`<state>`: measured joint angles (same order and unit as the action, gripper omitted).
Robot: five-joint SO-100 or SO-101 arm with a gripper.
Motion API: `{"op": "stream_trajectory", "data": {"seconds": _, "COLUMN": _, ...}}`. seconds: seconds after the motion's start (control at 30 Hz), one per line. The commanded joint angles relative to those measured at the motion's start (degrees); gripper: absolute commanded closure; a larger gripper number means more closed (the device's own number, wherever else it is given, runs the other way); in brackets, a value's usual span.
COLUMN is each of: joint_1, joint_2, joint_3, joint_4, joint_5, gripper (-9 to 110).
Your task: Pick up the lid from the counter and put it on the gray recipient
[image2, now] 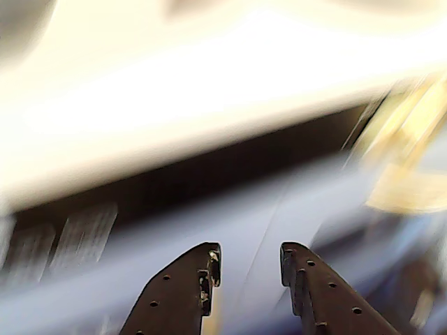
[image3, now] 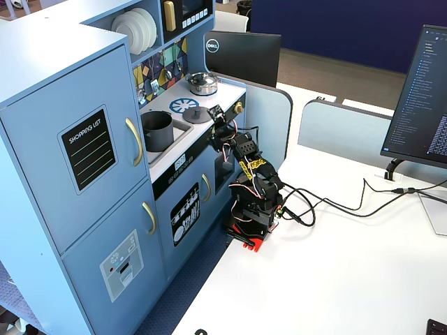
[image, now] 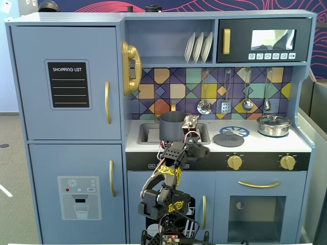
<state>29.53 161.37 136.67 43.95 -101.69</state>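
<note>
The lid [image: 228, 138] is a flat dark-gray disc with a small knob. It lies on the white counter, partly over the blue-and-white burner pattern, and also shows in the other fixed view [image3: 198, 116]. The gray recipient [image: 171, 125], a matte dark-gray pot, stands in the sink left of the lid [image3: 157, 130]. My gripper [image: 191, 121] is raised at the counter's front edge, between pot and lid [image3: 216, 114]. In the blurred wrist view it [image2: 249, 257] is open and empty, facing the cabinet front. Neither lid nor pot shows there.
A shiny steel pot [image: 274, 124] with its own lid stands on the right burner. Yellow knobs [image: 234, 162] line the dark front panel. Utensils [image: 225, 106] hang on the tiled back wall. A desk with cables and a monitor [image3: 426, 98] lies beside the arm base [image3: 251, 223].
</note>
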Motion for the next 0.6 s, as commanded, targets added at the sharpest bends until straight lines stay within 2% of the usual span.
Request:
{"op": "stream_trajectory", "data": {"seconds": 0.0, "joint_1": 3.87, "joint_2": -1.32, "joint_3": -3.16, "joint_4": -9.67, "joint_5": 0.53, "gripper": 102}}
{"op": "stream_trajectory", "data": {"seconds": 0.2, "joint_1": 9.49, "joint_2": -7.82, "joint_3": 2.02, "joint_4": -28.21, "joint_5": 2.02, "gripper": 101}}
{"op": "stream_trajectory", "data": {"seconds": 0.43, "joint_1": 10.37, "joint_2": -14.77, "joint_3": 8.53, "joint_4": -47.72, "joint_5": 7.21, "gripper": 74}}
{"op": "stream_trajectory", "data": {"seconds": 0.57, "joint_1": 8.44, "joint_2": -16.96, "joint_3": 9.14, "joint_4": -52.65, "joint_5": 8.0, "gripper": 68}}
